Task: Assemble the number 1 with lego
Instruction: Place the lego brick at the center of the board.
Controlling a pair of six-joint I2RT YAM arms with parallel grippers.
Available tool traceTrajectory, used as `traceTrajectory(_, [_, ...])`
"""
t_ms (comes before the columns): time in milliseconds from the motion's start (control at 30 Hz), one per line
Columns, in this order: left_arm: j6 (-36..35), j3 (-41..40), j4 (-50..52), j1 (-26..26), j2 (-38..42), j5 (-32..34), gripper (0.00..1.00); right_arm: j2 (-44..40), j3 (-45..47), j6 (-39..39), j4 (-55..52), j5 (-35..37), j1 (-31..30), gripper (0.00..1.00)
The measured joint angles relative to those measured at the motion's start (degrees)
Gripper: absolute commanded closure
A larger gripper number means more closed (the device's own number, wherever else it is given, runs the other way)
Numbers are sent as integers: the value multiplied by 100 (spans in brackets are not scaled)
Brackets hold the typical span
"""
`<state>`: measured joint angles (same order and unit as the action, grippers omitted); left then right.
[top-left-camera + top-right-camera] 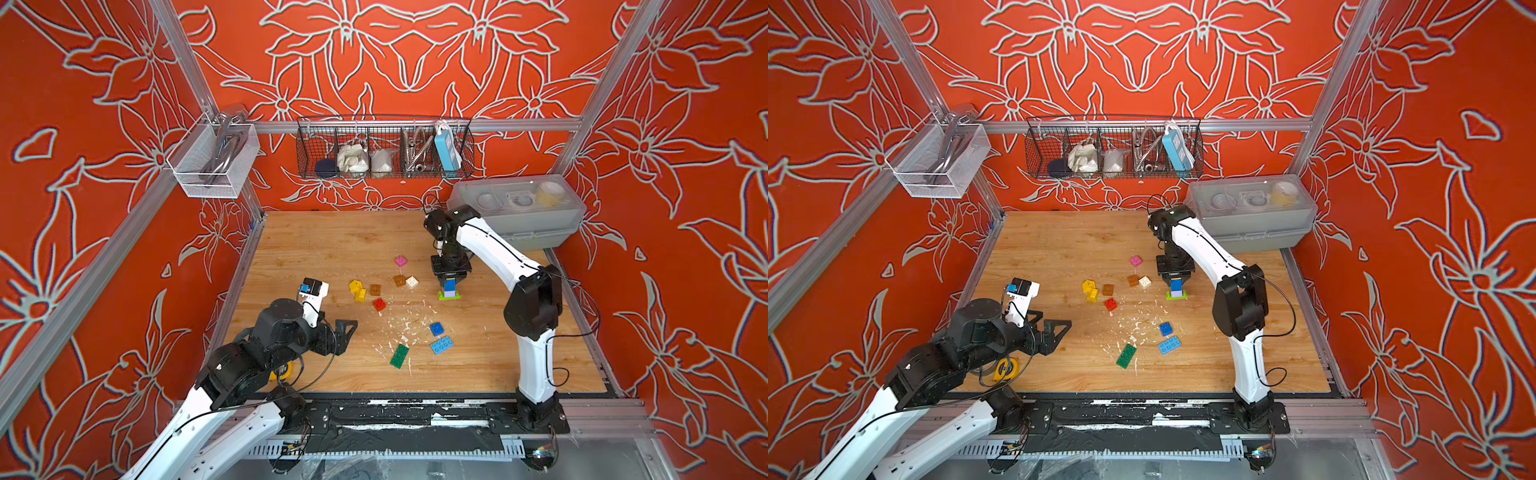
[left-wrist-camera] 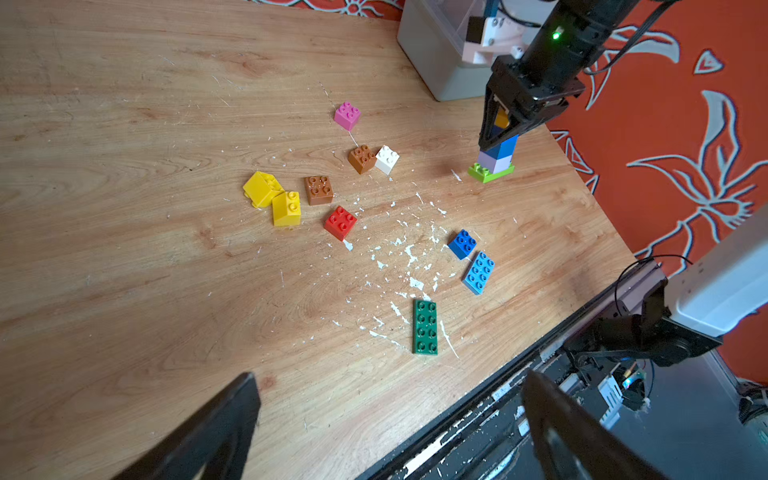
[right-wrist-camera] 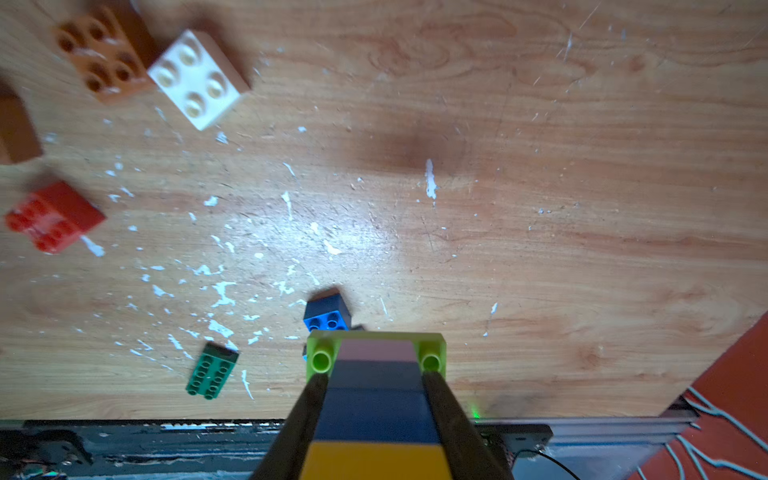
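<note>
Taking the far wall as twelve o'clock in a top view, the wooden table (image 1: 332, 249) has the work going on a little toward three o'clock of its middle. The right arm reaches in from five o'clock and points straight down. Its right gripper (image 1: 450, 281) is narrow, clamped on the upper part of the tower (image 2: 496, 160). From the right wrist view the two fingers (image 3: 446, 411) lie along opposite sides of the stack.

The tower hangs upright, its long axis vertical and in line with the gripper above it. From the top down it is yellow, blue, then lilac, seated on a lime plate (image 2: 482, 172) that is held clear of the table.

The left gripper (image 1: 345, 334) is spread wide and holds nothing. It hangs at about eight o'clock from the tower, well apart from it.

Loose pieces lie around the tower:
- the green plate (image 1: 400, 356) at seven o'clock
- the light blue plate (image 1: 441, 345) and a blue brick (image 1: 436, 328) near six
- a white brick (image 1: 412, 282) and a brown brick (image 1: 400, 280) close at nine

I judge that any press or release runs straight down the tower's axis. The right arm is much the nearer for the white brick.
</note>
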<state>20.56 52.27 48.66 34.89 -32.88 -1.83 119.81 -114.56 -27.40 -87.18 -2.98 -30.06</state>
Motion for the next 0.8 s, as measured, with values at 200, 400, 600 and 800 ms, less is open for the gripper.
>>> traceTrajectory(200, [-2,-33,-15,7,63,-42,1,284,146,289,-181,-72,160,77])
traceTrajectory(400, [-4,-33,-24,52,90,-42,1,332,459,444,-85,-378,396,76])
traceTrajectory(600, [-4,-33,-26,74,85,-39,2,658,479,592,26,-592,564,76])
traceTrajectory(800, [-4,-33,-26,74,72,-37,2,920,483,719,98,-776,726,76])
